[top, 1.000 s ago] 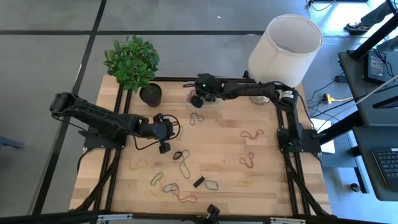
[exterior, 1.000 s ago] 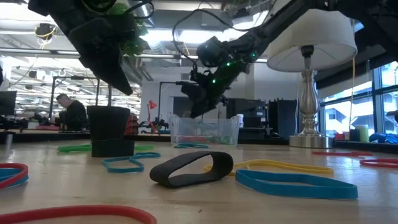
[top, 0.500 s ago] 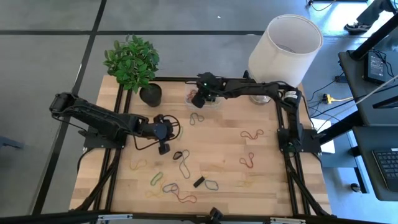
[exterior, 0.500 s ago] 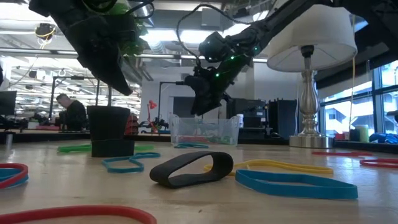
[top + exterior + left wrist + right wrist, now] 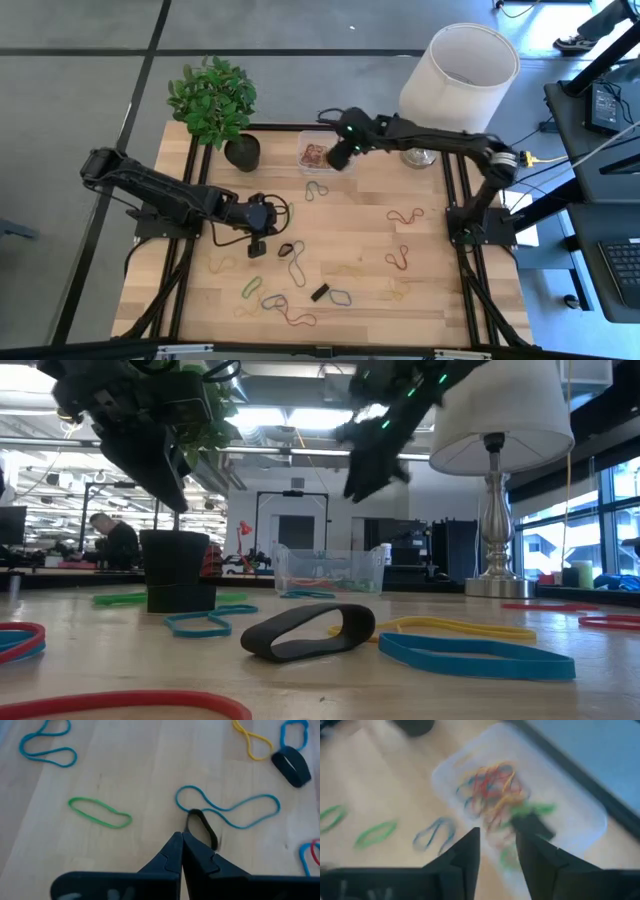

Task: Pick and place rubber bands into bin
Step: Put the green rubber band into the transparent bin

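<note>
Many rubber bands lie flat on the wooden table: a blue one (image 5: 317,190), a red one (image 5: 398,258), a green one (image 5: 100,812) and a small black one (image 5: 202,827). The clear bin (image 5: 312,165) stands at the far edge with a heap of bands (image 5: 492,790) inside. My right gripper (image 5: 497,845) hangs open over the bin's right side with nothing between its fingers. My left gripper (image 5: 181,836) is shut and empty, raised above the table just beside the small black band.
A black plant pot (image 5: 242,152) stands left of the bin and a lamp (image 5: 458,70) with a white shade to its right. A thick black band (image 5: 308,632) stands on edge near the front. Loose bands are strewn over the table's middle and front.
My right gripper has opened just above the bin, then risen well clear of it and drifted toward the table's right edge. My left gripper has stayed in place, its wrist turning a little.
</note>
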### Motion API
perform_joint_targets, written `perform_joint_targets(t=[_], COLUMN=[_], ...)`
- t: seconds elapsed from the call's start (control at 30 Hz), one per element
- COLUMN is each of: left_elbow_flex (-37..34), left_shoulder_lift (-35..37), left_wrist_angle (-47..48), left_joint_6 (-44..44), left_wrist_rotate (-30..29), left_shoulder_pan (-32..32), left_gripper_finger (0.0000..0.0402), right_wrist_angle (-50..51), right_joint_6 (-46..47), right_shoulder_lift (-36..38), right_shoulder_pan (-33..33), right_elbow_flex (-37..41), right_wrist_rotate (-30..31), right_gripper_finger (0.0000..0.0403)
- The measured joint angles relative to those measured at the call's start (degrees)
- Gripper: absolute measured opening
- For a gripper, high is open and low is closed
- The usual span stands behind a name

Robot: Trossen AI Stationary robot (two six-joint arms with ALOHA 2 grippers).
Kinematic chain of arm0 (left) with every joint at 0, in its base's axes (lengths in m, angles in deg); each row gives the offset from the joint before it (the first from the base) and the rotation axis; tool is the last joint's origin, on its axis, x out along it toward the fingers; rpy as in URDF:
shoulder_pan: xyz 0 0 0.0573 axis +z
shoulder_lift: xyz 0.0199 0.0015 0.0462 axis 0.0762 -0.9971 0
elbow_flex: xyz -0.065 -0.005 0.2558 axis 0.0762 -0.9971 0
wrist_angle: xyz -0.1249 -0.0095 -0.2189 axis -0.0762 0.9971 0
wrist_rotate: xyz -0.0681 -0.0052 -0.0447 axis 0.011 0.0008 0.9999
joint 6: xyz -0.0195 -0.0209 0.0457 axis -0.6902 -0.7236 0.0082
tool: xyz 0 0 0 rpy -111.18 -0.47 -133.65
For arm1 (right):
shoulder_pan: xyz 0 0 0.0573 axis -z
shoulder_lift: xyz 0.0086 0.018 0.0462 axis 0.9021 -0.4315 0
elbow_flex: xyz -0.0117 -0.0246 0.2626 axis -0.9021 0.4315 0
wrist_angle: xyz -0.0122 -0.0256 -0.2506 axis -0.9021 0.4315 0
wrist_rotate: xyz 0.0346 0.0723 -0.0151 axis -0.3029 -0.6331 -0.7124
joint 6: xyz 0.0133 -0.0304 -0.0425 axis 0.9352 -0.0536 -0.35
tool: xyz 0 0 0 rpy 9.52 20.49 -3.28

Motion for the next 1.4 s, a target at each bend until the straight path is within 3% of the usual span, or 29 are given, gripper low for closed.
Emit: perform_joint_targets(t=[0.17,0.3,0.47,0.6,0.77,0.93,1.23,1.4], left_elbow_flex=[0.0,0.0,0.0,0.0,0.0,0.0,0.4,0.9], left_shoulder_lift=[0.0,0.0,-0.1,-1.2,-3.5,-8.0,-19.2,-21.4], left_wrist_angle=[0.3,0.3,2.6,7.7,8.5,7.7,7.0,7.5], left_joint_6=[-0.2,-0.8,-2.3,-5.2,-8.1,-10.5,-17.8,-24.6], left_wrist_rotate=[-0.7,-0.7,-1.1,-5.4,-7.2,-6.7,-3.5,-3.0], left_shoulder_pan=[-1.7,-1.9,-0.9,1.1,3.8,4.5,4.4,3.9], left_gripper_finger=[0.0001,0.0009,0.0048,0.009,0.0127,0.0133,0.0117,0.0079], right_wrist_angle=[-1.5,-8.3,-15.8,-17.6,-17.4,-15.0,-4.2,-2.2], right_joint_6=[4.3,14.2,27.3,32.9,33.7,31.8,26.3,20.7], right_shoulder_lift=[11.7,22.4,33.0,38.1,41.8,44.2,49.6,52.5], right_shoulder_pan=[-7.5,-16.1,-26.9,-33.1,-37.4,-40.3,-44.9,-45.0], right_elbow_flex=[11.3,24.3,37.6,44.1,48.8,51.2,51.4,51.3], right_wrist_rotate=[-0.4,-0.2,2.8,6.2,6.5,4.4,3.8,3.9], right_gripper_finger=[0.0086,0.0053,0.0024,0.0007,0.0006,0.0017,0.0009,0.0006])
